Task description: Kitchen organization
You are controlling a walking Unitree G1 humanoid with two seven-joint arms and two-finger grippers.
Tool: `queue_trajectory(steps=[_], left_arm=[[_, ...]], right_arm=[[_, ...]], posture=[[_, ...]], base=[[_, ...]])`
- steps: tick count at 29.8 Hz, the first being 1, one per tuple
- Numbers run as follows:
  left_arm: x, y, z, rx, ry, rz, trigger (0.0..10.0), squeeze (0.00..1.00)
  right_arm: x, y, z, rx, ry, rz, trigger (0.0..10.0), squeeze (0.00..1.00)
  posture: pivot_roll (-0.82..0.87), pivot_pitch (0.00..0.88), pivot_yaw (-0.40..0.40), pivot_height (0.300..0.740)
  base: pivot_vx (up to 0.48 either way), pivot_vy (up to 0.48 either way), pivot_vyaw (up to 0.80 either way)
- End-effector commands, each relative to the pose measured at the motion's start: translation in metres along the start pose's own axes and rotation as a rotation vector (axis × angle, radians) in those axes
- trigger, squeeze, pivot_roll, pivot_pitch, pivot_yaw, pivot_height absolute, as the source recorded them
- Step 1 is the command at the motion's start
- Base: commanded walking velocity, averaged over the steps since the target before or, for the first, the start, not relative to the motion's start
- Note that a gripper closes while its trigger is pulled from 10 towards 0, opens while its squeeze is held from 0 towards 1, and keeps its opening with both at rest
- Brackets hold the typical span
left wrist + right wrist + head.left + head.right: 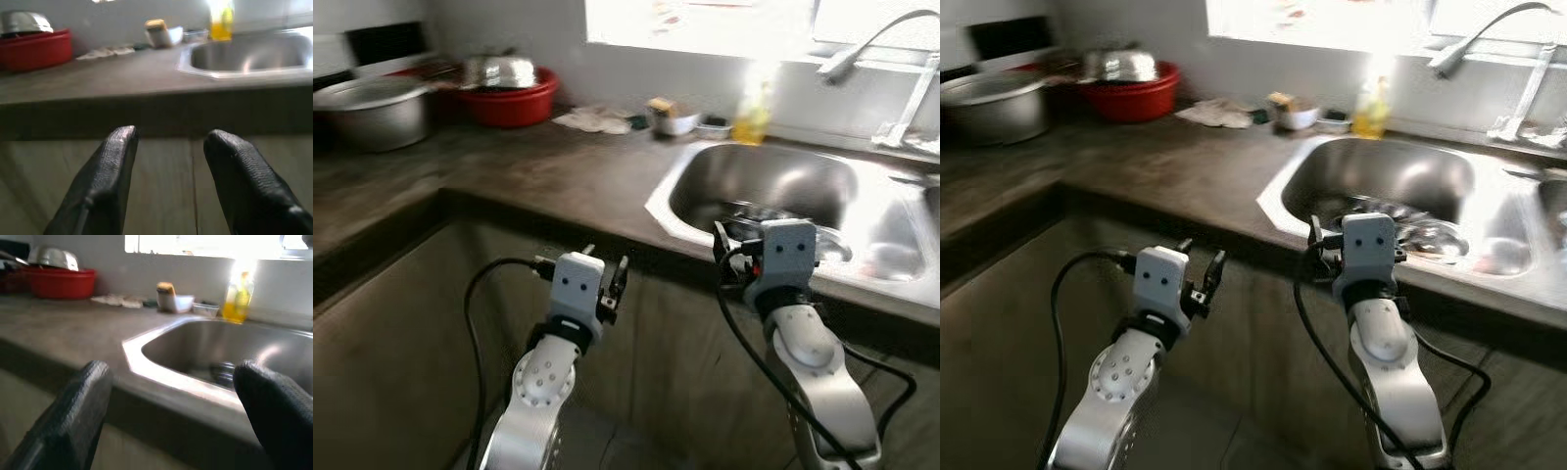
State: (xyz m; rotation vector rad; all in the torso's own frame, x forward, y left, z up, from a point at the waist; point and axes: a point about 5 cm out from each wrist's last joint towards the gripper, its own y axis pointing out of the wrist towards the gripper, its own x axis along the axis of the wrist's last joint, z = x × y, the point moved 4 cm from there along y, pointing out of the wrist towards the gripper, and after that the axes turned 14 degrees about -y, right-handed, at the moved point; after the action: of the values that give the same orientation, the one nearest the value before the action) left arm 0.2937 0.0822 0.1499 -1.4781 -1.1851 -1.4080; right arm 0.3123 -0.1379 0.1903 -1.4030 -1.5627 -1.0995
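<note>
Our left gripper (168,161) is spread, empty, just below the table (509,166) edge. Our right gripper (171,411) is likewise spread and empty, at the sink (764,181) rim. Red basin (509,98) and yellow bottle (752,117) sit well beyond, near the wall.

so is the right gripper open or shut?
Open. The right gripper has its two black fingers spread wide apart, nothing between them, at the sink's front edge.
</note>
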Motion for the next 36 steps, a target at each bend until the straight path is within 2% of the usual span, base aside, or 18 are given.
queue_trajectory(steps=[1, 9, 10, 16, 23, 32, 36], left_arm=[[0.005, -0.001, -0.001, 0.003, 0.005, -0.010, 10.0, 0.00], [-0.023, -0.023, 0.001, 0.026, -0.010, 0.108, 10.0, 0.00], [-0.032, -0.032, 0.001, 0.015, -0.003, 0.144, 10.0, 0.00], [-0.051, -0.056, 0.000, -0.003, -0.002, 0.228, 10.0, 0.00], [-0.056, -0.062, -0.003, 0.005, -0.016, 0.247, 10.0, 0.00], [-0.058, -0.069, 0.002, 0.029, -0.066, 0.252, 10.0, 0.00], [-0.060, -0.069, -0.004, -0.022, -0.052, 0.268, 10.0, 0.00]], right_arm=[[0.002, 0.000, 0.000, 0.006, -0.001, -0.010, 10.0, 0.00], [-0.008, -0.006, 0.010, 0.061, 0.009, 0.013, 10.0, 0.00], [-0.014, -0.011, 0.013, 0.071, 0.004, 0.030, 10.0, 0.00], [-0.045, -0.031, 0.026, 0.137, -0.024, 0.115, 10.0, 0.00], [-0.056, -0.042, 0.035, 0.161, -0.022, 0.140, 10.0, 0.00], [-0.063, -0.056, 0.044, 0.186, -0.027, 0.146, 10.0, 0.00], [-0.065, -0.061, 0.050, 0.206, -0.026, 0.148, 10.0, 0.00]], posture=[[0.02, 0.029, 0.000, 0.740], [0.02, 0.037, 0.003, 0.740], [0.02, 0.043, 0.008, 0.740], [0.03, 0.045, 0.010, 0.740], [0.02, 0.044, 0.016, 0.740], [0.02, 0.039, 0.018, 0.740], [0.02, 0.032, 0.024, 0.740]], base=[[0.000, 0.000, 0.00], [0.000, 0.000, 0.00], [0.000, 0.000, 0.00], [0.000, 0.000, 0.00], [0.000, 0.000, 0.00], [0.000, 0.000, 0.00], [0.000, 0.000, 0.00]])
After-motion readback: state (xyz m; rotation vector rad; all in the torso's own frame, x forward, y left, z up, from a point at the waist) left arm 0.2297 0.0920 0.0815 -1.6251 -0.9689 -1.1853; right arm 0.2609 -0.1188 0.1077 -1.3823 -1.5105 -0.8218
